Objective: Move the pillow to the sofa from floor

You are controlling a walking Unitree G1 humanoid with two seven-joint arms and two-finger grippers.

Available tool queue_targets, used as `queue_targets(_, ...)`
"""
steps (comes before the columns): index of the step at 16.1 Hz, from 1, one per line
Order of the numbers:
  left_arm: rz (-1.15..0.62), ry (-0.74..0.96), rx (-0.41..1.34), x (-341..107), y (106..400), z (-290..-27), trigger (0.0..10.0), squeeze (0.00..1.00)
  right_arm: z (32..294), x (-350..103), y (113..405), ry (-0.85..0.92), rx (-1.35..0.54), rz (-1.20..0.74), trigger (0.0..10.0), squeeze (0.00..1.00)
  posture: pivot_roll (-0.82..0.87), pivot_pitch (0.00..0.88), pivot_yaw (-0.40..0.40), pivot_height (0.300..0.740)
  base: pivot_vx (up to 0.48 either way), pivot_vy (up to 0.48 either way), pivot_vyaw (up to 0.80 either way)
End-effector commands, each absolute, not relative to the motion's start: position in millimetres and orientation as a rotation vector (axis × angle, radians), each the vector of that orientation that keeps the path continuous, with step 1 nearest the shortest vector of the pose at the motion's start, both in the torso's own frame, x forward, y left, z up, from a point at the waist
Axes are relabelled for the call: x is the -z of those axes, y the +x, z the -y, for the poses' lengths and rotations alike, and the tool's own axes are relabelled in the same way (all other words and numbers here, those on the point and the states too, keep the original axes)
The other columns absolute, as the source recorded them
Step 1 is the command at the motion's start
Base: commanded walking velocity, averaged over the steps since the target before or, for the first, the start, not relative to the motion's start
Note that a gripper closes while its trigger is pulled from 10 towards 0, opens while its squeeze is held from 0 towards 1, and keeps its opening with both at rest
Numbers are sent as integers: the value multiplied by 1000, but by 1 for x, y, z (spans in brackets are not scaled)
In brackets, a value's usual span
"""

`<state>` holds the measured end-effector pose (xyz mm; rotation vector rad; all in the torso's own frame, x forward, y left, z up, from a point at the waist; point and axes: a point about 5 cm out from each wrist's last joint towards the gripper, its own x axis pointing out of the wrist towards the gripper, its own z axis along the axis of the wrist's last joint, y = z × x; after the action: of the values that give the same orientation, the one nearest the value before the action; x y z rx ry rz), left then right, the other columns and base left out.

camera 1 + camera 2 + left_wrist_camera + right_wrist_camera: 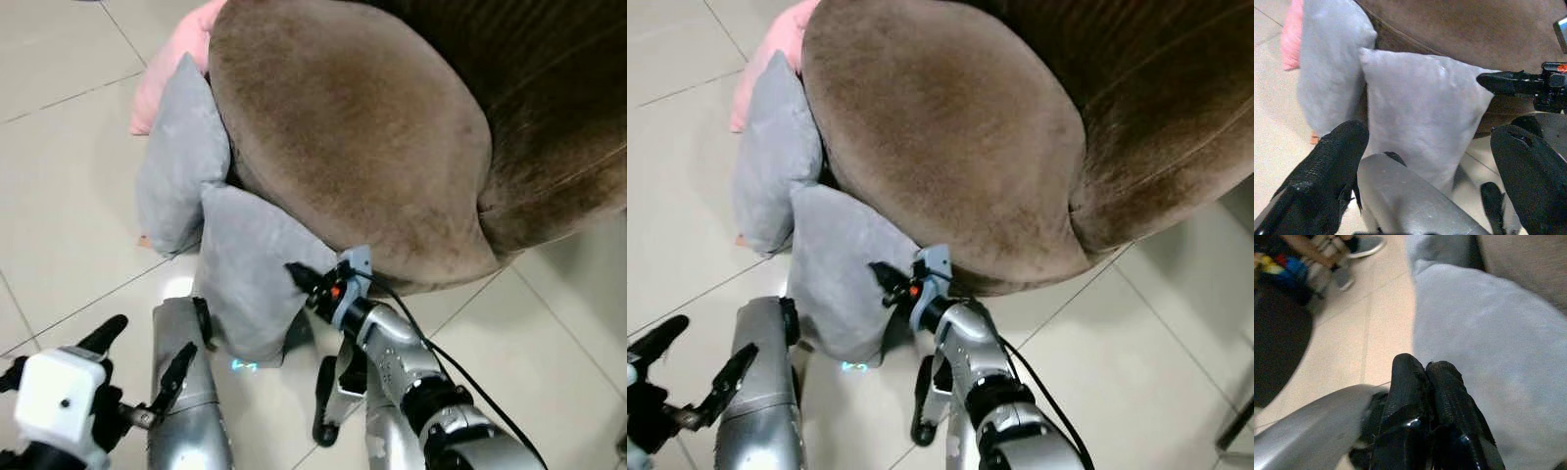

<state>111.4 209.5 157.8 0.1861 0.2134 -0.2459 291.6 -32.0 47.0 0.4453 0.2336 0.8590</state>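
A grey pillow (250, 279) stands on the tiled floor, leaning on the rounded front of the brown sofa (362, 127). A second grey pillow (181, 162) leans beside it, farther off. My right gripper (297, 273) is shut, its fingertips hovering over the near pillow's upper corner by the sofa; in the right wrist view its fingers (1442, 382) lie together with no cloth seen between them. My left gripper (142, 354) hangs open low at the left, short of the near pillow (1420, 112), its fingers (1327, 166) spread wide.
A pink pillow (167, 64) lies on the floor behind the grey ones, against the sofa. My own silver legs (186, 392) stand just below the near pillow. Shoes and dark clutter (1352, 249) show on the floor in the right wrist view. Pale tiles stretch to the left.
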Motion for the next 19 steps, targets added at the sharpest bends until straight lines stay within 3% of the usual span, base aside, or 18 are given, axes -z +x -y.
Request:
queue_targets(1, -235, 168, 242, -150, 112, -209, 10000, 0, -14, -52, 267, 630, -954, -228, 0, 0, 261, 290, -220, 550, 0, 0, 0)
queue_targets(4, -237, 152, 231, -141, 120, -212, 10000, 0, -9, -57, 268, 629, -966, -197, 0, 0, 254, 265, -218, 550, 0, 0, 0)
queue_targets(5, -239, 141, 206, -126, 134, -216, 10000, 0, 3, -64, 277, 534, -867, -153, 10000, 0, 243, 217, -215, 550, 0, 0, 0)
queue_targets(10, -200, 192, 50, -108, 157, -231, 10000, 0, 35, -81, 289, 370, -719, -70, 10000, 0, 223, 104, -186, 550, 0, 0, 0)
queue_targets(11, -182, 198, 42, -103, 167, -233, 10000, 0, 51, -83, 297, 320, -622, -59, 10000, 0, 212, 71, -167, 550, 0, 0, 0)
queue_targets(12, -154, 205, 62, -95, 188, -234, 10000, 0, 85, -91, 310, 276, -461, -19, 10000, 0, 174, 28, -133, 550, 0, 0, 0)
queue_targets(14, -159, 209, 74, -85, 204, -236, 10000, 0, 120, -99, 317, 214, -330, -7, 10000, 0, 126, 0, -111, 550, 0, 0, 0)
queue_targets(16, -80, 239, 93, -111, 182, -194, 10000, 0, 152, -91, 306, 58, -234, -96, 10000, 0, 100, 0, -86, 550, 0, 0, 0)
queue_targets(19, -8, 200, 66, -106, 204, -188, 10000, 0, 168, -80, 285, -2, -157, -132, 10000, 0, 73, 0, -41, 550, 0, 0, 0)
